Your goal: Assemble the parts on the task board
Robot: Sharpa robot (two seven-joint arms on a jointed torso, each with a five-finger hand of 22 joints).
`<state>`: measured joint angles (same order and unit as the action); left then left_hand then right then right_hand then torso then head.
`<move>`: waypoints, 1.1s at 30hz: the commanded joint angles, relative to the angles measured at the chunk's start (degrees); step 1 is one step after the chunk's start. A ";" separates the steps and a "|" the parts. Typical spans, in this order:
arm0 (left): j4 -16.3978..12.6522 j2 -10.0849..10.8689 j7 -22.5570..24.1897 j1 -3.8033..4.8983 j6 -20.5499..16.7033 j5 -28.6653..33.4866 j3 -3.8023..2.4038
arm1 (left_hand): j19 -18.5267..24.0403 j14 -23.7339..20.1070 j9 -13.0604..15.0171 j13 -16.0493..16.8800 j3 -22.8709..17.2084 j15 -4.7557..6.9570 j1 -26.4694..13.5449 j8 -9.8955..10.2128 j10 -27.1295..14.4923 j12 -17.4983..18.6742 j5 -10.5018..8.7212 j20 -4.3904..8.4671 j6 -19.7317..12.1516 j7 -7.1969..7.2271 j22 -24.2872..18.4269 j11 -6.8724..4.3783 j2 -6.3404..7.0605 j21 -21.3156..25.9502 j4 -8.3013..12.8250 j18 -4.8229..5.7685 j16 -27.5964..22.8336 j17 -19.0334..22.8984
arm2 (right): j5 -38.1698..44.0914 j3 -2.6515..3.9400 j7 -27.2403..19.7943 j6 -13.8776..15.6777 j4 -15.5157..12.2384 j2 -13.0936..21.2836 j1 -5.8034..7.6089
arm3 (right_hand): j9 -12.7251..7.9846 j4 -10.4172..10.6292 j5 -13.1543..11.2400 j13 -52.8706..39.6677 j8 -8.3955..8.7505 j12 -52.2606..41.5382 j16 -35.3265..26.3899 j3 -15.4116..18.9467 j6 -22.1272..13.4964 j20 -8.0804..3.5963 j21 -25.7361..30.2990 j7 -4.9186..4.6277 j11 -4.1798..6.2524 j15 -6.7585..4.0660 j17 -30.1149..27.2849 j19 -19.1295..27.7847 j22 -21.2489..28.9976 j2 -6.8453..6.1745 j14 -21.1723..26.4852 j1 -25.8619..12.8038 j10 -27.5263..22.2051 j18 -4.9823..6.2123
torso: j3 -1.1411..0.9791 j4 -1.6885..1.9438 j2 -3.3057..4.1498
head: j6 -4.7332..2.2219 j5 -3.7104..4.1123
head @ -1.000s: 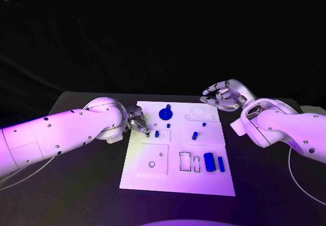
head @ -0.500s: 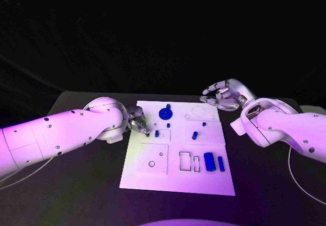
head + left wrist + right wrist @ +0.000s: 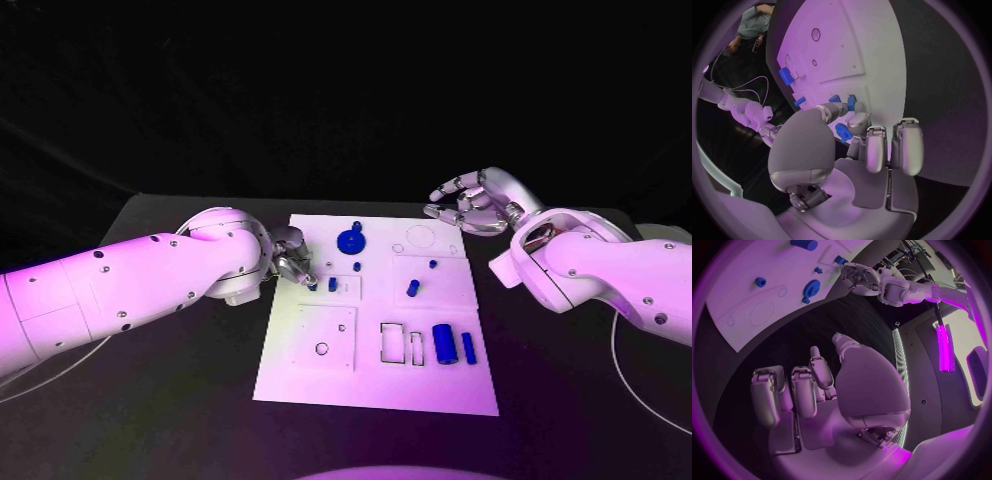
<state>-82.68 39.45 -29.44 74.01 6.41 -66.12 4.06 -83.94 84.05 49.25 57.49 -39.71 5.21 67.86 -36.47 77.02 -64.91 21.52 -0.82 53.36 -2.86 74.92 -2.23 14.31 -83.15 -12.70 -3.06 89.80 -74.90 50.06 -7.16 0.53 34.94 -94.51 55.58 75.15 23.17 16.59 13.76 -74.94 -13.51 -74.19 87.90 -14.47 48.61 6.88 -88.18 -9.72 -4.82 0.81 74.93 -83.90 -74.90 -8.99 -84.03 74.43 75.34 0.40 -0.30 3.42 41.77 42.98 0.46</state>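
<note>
The white task board (image 3: 378, 380) lies mid-table. On it are a blue round disc (image 3: 351, 241), small blue pegs (image 3: 358, 267) (image 3: 433, 265), a short blue piece (image 3: 413, 288), a blue block (image 3: 444, 344) and a blue bar (image 3: 469, 347). My left hand (image 3: 293, 258) is at the board's left edge, fingertips down beside a small blue part (image 3: 332, 285). In the left wrist view a fingertip (image 3: 832, 107) reaches that part (image 3: 834, 99); whether it is pinched is hidden. My right hand (image 3: 473, 203) hovers off the board's far right corner, fingers loosely bent, palm (image 3: 861, 385) holding nothing.
The black table (image 3: 159, 400) surrounds the board, with bare room at the near left and near right. Empty outlined slots (image 3: 392, 343) and a small hole (image 3: 322, 349) mark the board's near half. A circular recess (image 3: 423, 237) sits close to the right hand.
</note>
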 commanded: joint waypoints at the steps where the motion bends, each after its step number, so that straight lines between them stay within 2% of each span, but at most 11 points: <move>1: -0.14 -0.16 -0.05 -0.16 1.61 -0.17 0.11 | -0.86 5.95 -0.02 -0.07 -10.31 0.25 -0.29 -0.21 0.23 0.02 0.37 0.29 0.98 0.70 2.54 0.04 -0.31 -0.16 9.89 0.28 0.20 -15.10 | 0.21 0.00 -0.63 -0.01 -0.03 -0.04 -0.03 | 0.10 -0.12 0.17 -0.23 -0.28 -0.02 -0.18 -0.24 -0.32 -0.48 0.26 0.17 0.05 -0.36 11.01 -5.05 -13.84 0.12 -4.83 -0.47 -0.17 0.15 | 0.00 0.05 0.00 | 0.09 0.06; 13: 0.04 -0.47 -0.29 -0.14 2.45 -0.11 0.11 | -0.88 5.95 0.05 0.13 -10.39 0.25 -0.44 -0.26 0.35 -0.12 0.44 0.31 1.01 0.70 2.60 0.05 -0.29 -0.19 9.89 0.29 0.20 -15.10 | 0.18 0.00 -0.67 0.02 -0.07 -0.04 -0.03 | 0.10 -0.12 0.17 -0.23 -0.28 -0.02 -0.18 -0.24 -0.32 -0.48 0.26 0.17 0.05 -0.36 11.01 -5.05 -13.84 0.12 -4.83 -0.47 -0.17 0.15 | -0.06 0.05 -0.04 | 0.24 -0.07; 20: 0.19 -0.56 -0.47 -0.13 3.48 0.10 0.11 | -1.13 5.95 0.68 0.10 -9.74 0.42 -2.12 -0.82 0.90 -0.16 0.20 0.36 1.46 1.12 3.26 -0.22 -0.20 -0.53 9.22 0.43 0.20 -15.10 | 0.14 0.00 -0.68 0.03 -0.09 0.01 -0.03 | 0.10 -0.12 0.17 -0.23 -0.28 -0.02 -0.18 -0.24 -0.32 -0.48 0.26 0.17 0.05 -0.36 11.01 -5.05 -13.84 0.12 -4.83 -0.47 -0.17 0.15 | -0.04 0.03 -0.04 | 0.32 -0.08; 33: 1.11 -1.55 -0.48 -0.14 3.06 0.31 0.13 | -1.20 5.95 1.31 -0.07 -7.31 0.78 -4.77 -0.98 1.24 0.03 -0.40 0.65 1.61 1.72 3.47 -0.63 -0.60 -0.61 7.34 0.46 0.20 -15.10 | 0.10 0.00 -0.80 0.13 -0.16 0.00 -0.03 | 0.10 -0.14 0.18 0.02 -0.37 0.22 -0.27 -0.28 -0.35 -0.51 0.46 0.18 0.07 -0.38 10.88 -4.95 -13.73 0.10 -4.80 -0.60 -0.38 0.20 | -0.05 -0.07 0.02 | 0.31 -0.01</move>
<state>-81.43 38.24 -30.10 74.05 8.01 -66.28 4.07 -84.15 84.04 50.47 57.48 -42.44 5.62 63.69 -37.25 77.98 -65.07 21.30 -0.61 54.01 -2.62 74.91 -2.73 13.54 -83.38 -10.39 -3.06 89.80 -74.90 50.03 -7.16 0.35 35.06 -94.58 55.59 75.15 23.19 16.59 13.76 -74.92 -13.51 -74.19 87.90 -14.47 48.61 6.67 -87.93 -9.72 -4.82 0.81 74.91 -84.11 -74.93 -8.98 -84.03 74.43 75.34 0.40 -0.34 3.36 41.77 43.26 0.44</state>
